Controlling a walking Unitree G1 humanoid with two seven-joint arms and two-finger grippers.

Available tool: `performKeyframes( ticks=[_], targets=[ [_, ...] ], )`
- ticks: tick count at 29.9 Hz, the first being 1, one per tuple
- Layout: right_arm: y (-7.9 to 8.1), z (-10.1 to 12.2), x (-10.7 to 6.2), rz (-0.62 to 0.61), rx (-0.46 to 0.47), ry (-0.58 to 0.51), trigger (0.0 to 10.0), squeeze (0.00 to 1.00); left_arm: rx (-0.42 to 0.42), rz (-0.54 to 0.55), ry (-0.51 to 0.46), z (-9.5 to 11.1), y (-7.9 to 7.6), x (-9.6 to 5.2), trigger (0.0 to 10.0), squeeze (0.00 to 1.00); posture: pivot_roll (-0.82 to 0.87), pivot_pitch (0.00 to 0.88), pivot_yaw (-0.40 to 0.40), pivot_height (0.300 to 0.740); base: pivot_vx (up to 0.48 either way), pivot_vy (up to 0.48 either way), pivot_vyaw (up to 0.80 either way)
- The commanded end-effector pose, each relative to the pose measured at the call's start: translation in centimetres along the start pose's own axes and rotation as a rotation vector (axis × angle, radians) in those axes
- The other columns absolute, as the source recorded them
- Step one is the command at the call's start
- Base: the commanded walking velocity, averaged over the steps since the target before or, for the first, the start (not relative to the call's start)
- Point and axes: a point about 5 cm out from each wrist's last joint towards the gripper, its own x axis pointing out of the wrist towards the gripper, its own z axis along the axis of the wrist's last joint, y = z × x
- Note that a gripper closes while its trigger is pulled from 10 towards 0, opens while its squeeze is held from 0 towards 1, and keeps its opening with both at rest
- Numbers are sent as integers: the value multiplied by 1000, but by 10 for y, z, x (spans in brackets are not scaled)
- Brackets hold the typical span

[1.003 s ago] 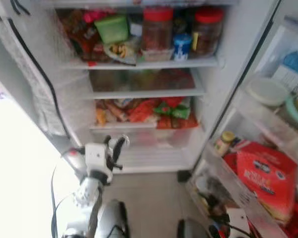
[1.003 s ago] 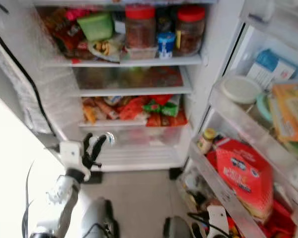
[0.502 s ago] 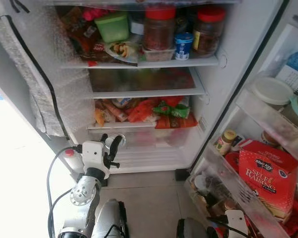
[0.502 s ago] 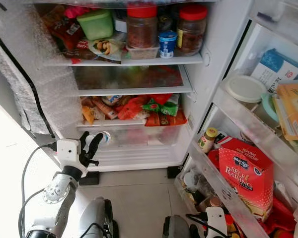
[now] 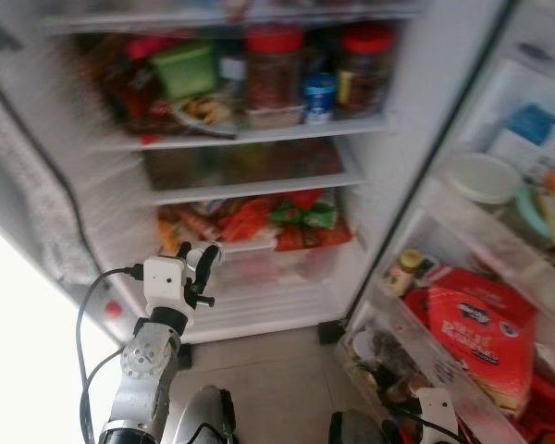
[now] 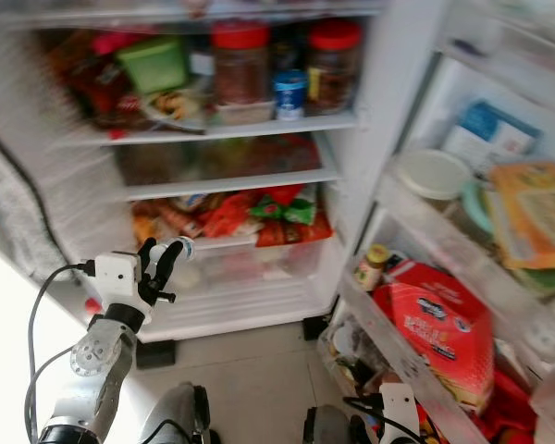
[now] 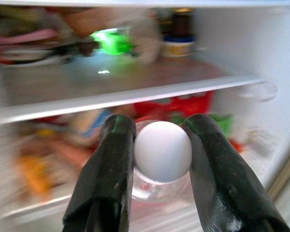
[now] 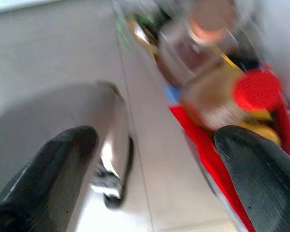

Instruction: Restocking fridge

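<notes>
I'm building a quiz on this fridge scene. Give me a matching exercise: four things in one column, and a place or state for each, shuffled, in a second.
Things:
1. left gripper
2. green tub
3. red box
4. right gripper

Places or states:
A. in a lower door rack of the fridge
B. open, down above the floor
C. on the top shelf, left of the red-lidded jars
D. shut on a white-capped clear bottle

Pairs: 1-D, 2-C, 3-A, 4-B

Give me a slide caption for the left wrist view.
Left hand grips a white-capped clear bottle before the open fridge's stocked shelves.
</notes>
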Motion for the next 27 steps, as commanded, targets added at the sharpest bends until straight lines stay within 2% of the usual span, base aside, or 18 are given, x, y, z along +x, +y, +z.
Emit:
performKeyframes(
  ticks=[1, 27],
  targets=[
    [4, 4, 2, 17, -19, -10, 10000, 0, 42, 2, -29, 7, 5, 0, 10000, 0, 11, 121, -18, 628, 300, 0, 0],
    [7, 3, 2, 26, -8, -7, 10000, 0, 76, -24, -59, 14, 2, 5, 10000, 0, 6, 105, -17, 628, 300, 0, 0]
  ],
)
